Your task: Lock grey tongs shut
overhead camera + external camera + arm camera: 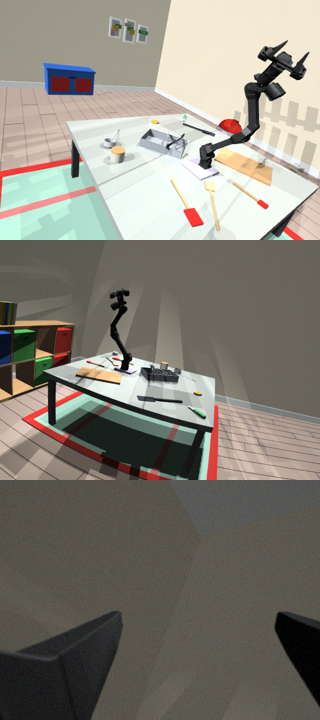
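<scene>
The tongs lie open across the roasting tin. They look dark in the top and exterior views, and the fine detail of their hinge and tips is too small to tell. The wooden board lies flat on the table, on the other side of the arm's base from the tin. My gripper is open and empty. It is raised high above the table, far from the tongs and pointing upward. The wrist view shows only walls and ceiling between the fingers.
A lidded jar and a small pan stand to the left of the tin in the top view. A dark spatula, a green-handled tool and a yellow disc lie beyond it. Red-ended utensils and a pale spatula lie near the base.
</scene>
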`<state>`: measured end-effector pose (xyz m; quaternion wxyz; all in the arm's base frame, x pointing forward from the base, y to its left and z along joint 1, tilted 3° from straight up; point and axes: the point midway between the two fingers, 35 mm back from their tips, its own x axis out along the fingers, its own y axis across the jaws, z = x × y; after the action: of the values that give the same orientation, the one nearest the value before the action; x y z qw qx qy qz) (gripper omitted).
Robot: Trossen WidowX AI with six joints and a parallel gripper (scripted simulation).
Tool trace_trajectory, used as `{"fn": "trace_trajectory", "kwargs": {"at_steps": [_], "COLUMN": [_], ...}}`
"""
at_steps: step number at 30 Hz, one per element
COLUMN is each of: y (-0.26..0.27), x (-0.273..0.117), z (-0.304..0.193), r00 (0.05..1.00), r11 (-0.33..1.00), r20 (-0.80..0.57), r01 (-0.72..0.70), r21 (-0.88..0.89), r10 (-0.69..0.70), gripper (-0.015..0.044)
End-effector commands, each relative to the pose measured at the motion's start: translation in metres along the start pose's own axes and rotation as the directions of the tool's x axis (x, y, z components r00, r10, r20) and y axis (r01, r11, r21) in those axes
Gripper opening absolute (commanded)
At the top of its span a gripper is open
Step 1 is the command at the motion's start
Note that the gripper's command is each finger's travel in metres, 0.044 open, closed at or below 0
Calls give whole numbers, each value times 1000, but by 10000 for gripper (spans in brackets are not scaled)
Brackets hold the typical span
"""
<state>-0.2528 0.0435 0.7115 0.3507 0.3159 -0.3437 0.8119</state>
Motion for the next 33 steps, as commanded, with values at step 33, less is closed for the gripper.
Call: {"fn": "trace_trajectory", "kwargs": {"at_steps": [33], "y": [-319], "x": [-217], "z": [88], "r00": [433], "r11": [256], "r20": [317], "r01": [844], "r21": [-471], "r10": [-844], "gripper": [440]}}
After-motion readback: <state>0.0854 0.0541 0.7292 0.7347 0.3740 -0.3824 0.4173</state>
